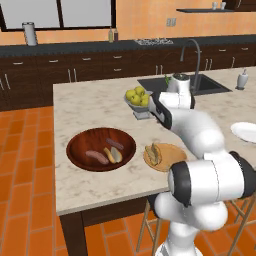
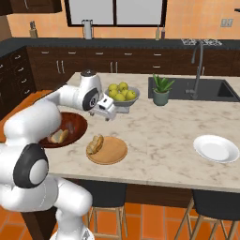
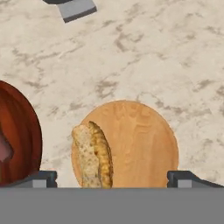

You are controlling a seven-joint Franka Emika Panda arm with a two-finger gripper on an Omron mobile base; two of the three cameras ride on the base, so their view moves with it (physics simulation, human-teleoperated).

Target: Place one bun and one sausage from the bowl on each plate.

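The dark wooden bowl (image 1: 80,142) (image 2: 77,123) (image 3: 24,127) sits at the island's left and holds two sausages (image 1: 96,157) and a bun (image 1: 114,154) (image 2: 59,136). Right of it lies the tan wooden plate (image 1: 172,155) (image 2: 115,150) (image 3: 140,140) with one bun (image 1: 152,154) (image 2: 95,144) (image 3: 94,155) on its left side. The white plate (image 1: 246,132) (image 2: 216,148) is bare at the far right. My gripper (image 2: 104,112) (image 3: 113,179) hangs open above the tan plate, with nothing between its fingers.
A grey footed bowl of yellow-green apples (image 1: 138,98) (image 2: 121,94) stands just behind the gripper; its foot (image 3: 76,8) shows at the top of the hand view. A potted plant (image 2: 161,90) and the sink (image 2: 206,89) lie further right. Stools stand under the island's front edge.
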